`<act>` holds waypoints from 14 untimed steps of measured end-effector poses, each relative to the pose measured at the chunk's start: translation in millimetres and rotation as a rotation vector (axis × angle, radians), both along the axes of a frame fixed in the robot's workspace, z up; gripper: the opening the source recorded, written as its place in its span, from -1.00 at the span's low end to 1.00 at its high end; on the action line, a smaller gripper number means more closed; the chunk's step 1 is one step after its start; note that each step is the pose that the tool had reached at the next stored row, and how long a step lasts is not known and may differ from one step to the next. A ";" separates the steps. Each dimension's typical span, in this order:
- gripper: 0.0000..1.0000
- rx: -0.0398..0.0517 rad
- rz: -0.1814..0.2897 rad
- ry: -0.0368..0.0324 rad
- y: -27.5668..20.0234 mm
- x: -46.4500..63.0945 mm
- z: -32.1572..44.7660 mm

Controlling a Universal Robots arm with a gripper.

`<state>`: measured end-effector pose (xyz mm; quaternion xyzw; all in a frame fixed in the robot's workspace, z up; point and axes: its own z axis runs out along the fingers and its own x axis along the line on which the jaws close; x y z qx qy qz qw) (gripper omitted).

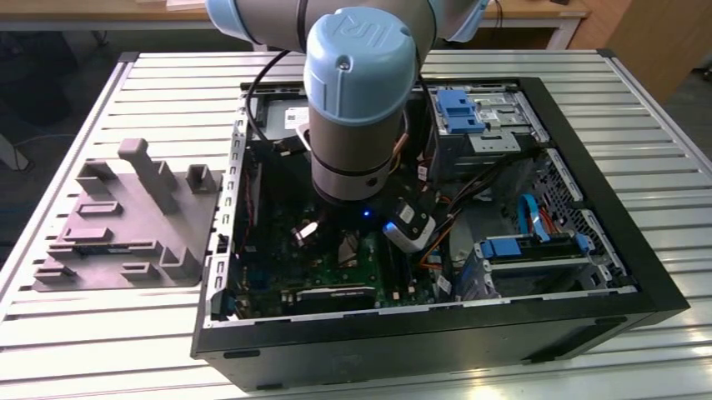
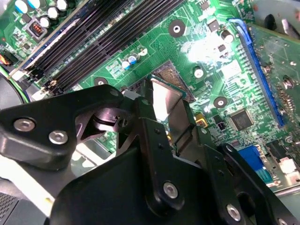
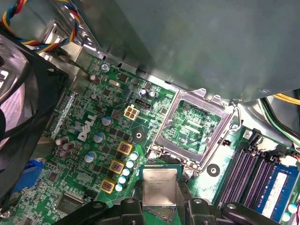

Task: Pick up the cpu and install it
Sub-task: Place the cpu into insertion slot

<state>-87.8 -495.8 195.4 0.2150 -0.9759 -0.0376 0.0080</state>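
cpu: silvery square chip held over the green motherboard, right over the socket and not seated in it; in the second wrist view its metal top catches the light.
gripper: clenched on the cpu, with a black finger against each of two opposite edges.
socket: square metal frame, open, its contact field bare.
motherboard: green, lying on the floor of the case.
memory slots: long, black, near the socket on the side away from the fan.
fan: black, at the board's edge, coloured wires beside it.
arm: reaches down into the open case.
case: black, on its side with the top open, resting on a slatted metal table.
tray: grey, with upright posts, on the table at the exterior view's left of the case, well apart from the gripper.
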 end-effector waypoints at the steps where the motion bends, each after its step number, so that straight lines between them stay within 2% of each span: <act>1: -0.16 0.0000 0.000 0.0000 0.0 0.0 0.0; 2: -0.16 0.0000 0.000 -0.0001 0.0 0.0 0.0; 3: -0.04 0.0001 0.000 0.0000 0.0 0.0 0.0; 14: -0.04 0.0020 0.000 -0.0001 0.0 0.1 -1.6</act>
